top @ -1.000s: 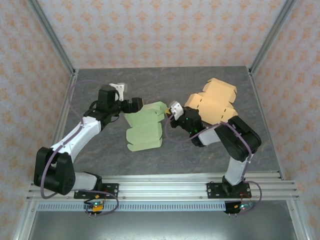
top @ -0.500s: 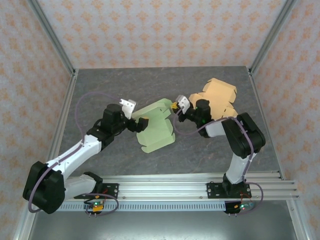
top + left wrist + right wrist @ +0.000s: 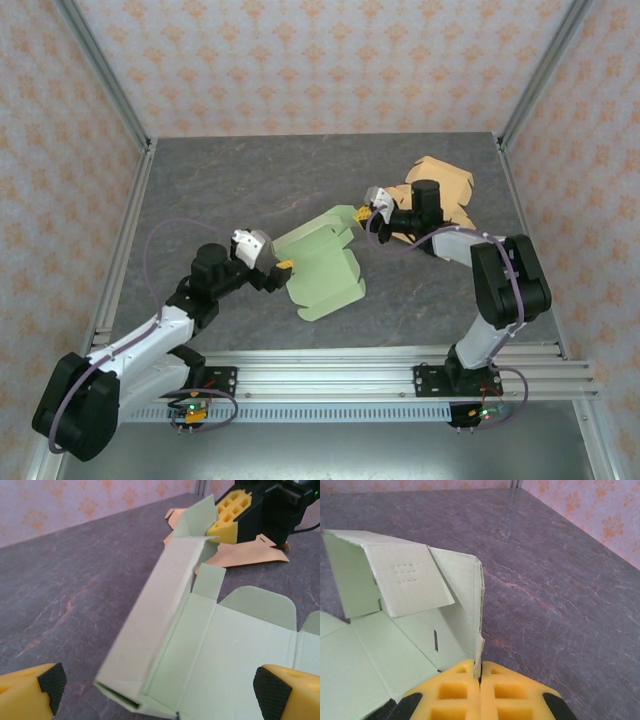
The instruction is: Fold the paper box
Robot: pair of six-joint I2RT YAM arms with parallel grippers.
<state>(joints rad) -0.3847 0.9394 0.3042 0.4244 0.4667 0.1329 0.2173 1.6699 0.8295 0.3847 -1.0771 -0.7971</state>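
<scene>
Between the two arms, near the middle of the grey stone-patterned counter (image 3: pixel 230 190), lies the pale green paper box blank (image 3: pixel 325 270). It is partly folded: one long side wall stands up and the wide floor panel lies flat beside it.

The raised wall's long axis runs from near-left to far-right, straight from one tool to the other. At its far-right end the right tool (image 3: pixel 362 213) is clenched on the wall's top corner, its yellow fingers pressed together over the paper edge. At the near-left end the left tool (image 3: pixel 277 270) is spread wide and grasping nothing. In the left wrist view its black fingertip pads (image 3: pixel 50 680) sit either side of the box's near corner, and the wall leads directly away from them.

The left arm is therefore the nearer one to the loose end, and the unfolded flaps lie just to the right of its line of approach. Any next fold probably falls to that arm while the right holds the wall upright.

A flat orange cardboard blank (image 3: pixel 445 185) lies beyond the right tool, apart from the green one.
</scene>
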